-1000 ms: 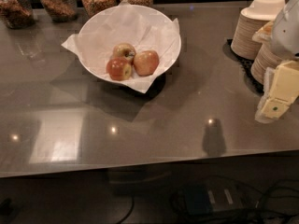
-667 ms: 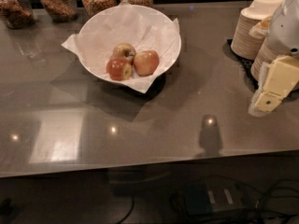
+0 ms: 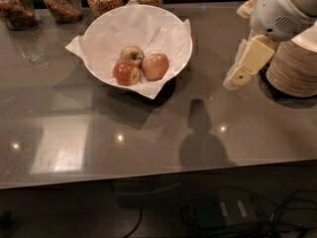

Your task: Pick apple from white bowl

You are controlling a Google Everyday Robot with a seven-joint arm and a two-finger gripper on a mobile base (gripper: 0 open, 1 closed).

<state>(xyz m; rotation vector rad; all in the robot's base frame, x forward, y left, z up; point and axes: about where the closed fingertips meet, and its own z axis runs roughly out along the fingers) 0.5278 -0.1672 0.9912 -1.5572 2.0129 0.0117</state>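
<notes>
The white bowl (image 3: 171, 31), wide and lined with crumpled white paper, sits at the back middle of the dark counter. Three apples lie in it. The pinkish-red apple (image 3: 155, 66) is on the right. A darker red apple (image 3: 127, 73) lies front left of it, and a yellow-green apple (image 3: 132, 53) lies behind. My gripper (image 3: 234, 79), with cream-coloured fingers pointing down and left, hangs above the counter to the right of the bowl, apart from it and from the apples.
Glass jars of dry food (image 3: 61, 1) stand along the back edge. A tall stack of small cream bowls (image 3: 297, 66) stands at the right, just behind my arm. Cables and a box (image 3: 223, 212) lie on the floor below the counter's front edge.
My gripper has moved left and farther back, from beside the stacked bowls toward the white bowl. The bowl and apples have not moved.
</notes>
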